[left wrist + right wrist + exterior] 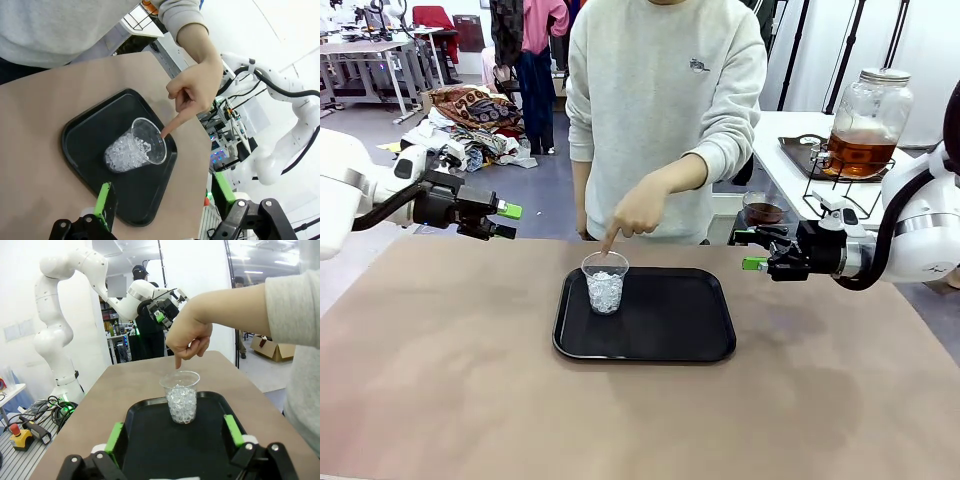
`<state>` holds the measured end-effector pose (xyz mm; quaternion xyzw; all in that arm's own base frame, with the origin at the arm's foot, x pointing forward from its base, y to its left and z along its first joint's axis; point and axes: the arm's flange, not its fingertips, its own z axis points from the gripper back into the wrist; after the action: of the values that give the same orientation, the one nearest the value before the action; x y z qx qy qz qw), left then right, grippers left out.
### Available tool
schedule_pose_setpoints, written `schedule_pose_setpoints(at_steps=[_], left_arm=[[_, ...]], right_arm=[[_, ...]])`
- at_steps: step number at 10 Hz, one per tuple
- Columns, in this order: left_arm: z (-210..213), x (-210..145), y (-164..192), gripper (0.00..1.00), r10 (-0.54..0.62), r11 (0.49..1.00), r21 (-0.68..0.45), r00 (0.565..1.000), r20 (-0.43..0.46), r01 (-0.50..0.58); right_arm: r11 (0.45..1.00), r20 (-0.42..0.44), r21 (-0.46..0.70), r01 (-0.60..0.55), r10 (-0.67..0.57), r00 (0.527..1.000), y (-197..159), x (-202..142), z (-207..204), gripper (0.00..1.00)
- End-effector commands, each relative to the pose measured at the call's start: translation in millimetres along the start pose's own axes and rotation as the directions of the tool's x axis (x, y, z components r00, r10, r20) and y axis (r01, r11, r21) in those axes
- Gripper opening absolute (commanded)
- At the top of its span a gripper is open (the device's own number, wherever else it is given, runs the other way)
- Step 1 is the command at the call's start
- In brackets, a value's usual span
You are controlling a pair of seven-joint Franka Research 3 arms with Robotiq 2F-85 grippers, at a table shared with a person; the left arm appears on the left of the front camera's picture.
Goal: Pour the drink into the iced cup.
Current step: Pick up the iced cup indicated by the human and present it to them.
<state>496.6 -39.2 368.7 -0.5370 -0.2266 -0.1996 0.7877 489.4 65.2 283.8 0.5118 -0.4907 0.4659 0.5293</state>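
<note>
Glossy white arms [930,225] either side of the tray [670,320], black left gripper [508,221] and right gripper [746,250], bright green pads [510,210]; comfy grey sweatshirt [660,90] behind it.

Clear plastic cup [605,283], smooth black tray [670,325], matt brown tabletop [440,380].

The cup [605,283] is clear plastic, upright, and roughly half full of ice cubes. It stands on a black tray [670,320] near the tray's far left corner, at the middle of the bench [440,380]. The drink [860,153] is clear amber-brown liquid filling the lower part of a round glass jar [870,105] with a metal lid. The jar stands upright on a wire stand [817,195], well apart from the cup at the far right.
</note>
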Motion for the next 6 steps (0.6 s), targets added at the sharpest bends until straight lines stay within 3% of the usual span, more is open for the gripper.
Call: schedule_pose_setpoints(at_steps=[1, 3, 6], left_arm=[[-4, 0, 1, 1.0, -0.139, 0.99, -0.027, 0.99, 0.023, 0.14], [-14, -3, 10, 1.0, -0.318, 0.947, -0.03, 0.947, 0.045, 0.32], [-26, -13, 26, 1.0, -0.56, 0.828, 0.026, 0.824, 0.083, 0.56]], right_arm=[[1.0, -0.001, -0.002, -0.005, 0.005, 1.0, -1, 2, 0, 1.0], [1.0, -0.001, -0.002, -0.005, 0.005, 1.0, -1, 2, 0, 1.0], [1.0, -0.001, -0.002, -0.005, 0.005, 1.0, -1, 2, 0, 1.0]])
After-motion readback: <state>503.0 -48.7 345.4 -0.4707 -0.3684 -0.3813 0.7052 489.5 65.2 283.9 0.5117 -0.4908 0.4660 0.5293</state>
